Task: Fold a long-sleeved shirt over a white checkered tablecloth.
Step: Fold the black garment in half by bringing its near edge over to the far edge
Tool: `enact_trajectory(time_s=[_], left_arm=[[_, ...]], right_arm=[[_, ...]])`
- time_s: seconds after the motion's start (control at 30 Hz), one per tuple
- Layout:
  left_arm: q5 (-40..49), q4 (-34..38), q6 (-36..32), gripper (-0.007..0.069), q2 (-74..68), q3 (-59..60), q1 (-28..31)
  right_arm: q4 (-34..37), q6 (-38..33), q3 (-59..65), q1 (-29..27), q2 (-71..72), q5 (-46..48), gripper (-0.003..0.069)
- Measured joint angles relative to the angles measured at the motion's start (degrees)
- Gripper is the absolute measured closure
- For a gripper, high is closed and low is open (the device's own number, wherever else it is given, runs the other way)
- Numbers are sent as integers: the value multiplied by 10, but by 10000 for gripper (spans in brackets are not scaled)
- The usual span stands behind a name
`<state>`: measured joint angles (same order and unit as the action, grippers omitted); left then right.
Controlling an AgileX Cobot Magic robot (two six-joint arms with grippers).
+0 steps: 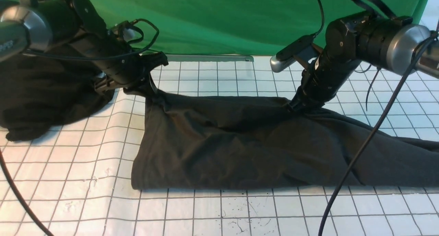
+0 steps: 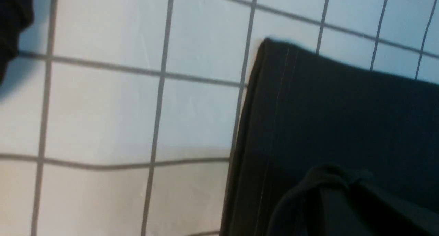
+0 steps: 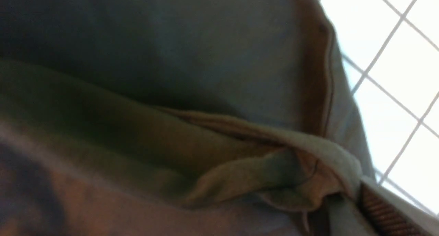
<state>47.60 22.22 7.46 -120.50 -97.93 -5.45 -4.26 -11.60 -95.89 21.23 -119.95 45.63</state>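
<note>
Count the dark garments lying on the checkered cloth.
2. The grey shirt lies across the middle; a blacker garment is heaped at the left, partly behind the left arm, which may hide more.

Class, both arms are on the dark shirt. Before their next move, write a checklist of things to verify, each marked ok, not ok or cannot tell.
1. Left gripper, fingers shut on the long-sleeved shirt's far edge: ok.
2. Right gripper, fingers shut on that same edge: ok.
3. Shirt's near hem flat on the white checkered tablecloth: ok.
4. Black garment apart from the shirt: ok.
5. Shirt's end on the robot's right within view: not ok, it runs off the front view.
6. Right arm's cable clear of the shirt: cannot tell.
</note>
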Motion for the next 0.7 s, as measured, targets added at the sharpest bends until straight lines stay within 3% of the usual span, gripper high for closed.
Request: enact_trajectory(time_s=[0.23,0.4,0.53,0.57,0.7], left_arm=[[-49,-4,0,608,-8,-1,0],[-68,-8,0,571,-23,-1,0],[-75,-9,0,480,-27,-1,0],[-75,-9,0,475,-27,-2,0],[-72,-26,1,328,-17,-31,0]], right_arm=[[-1,0,0,-4,-13,-60,573],[-1,2,-3,-4,-26,-93,421],[-14,32,-3,-4,-31,-99,315],[-20,37,-3,-4,-31,-98,309],[-112,90,-20,-4,-6,-49,287]])
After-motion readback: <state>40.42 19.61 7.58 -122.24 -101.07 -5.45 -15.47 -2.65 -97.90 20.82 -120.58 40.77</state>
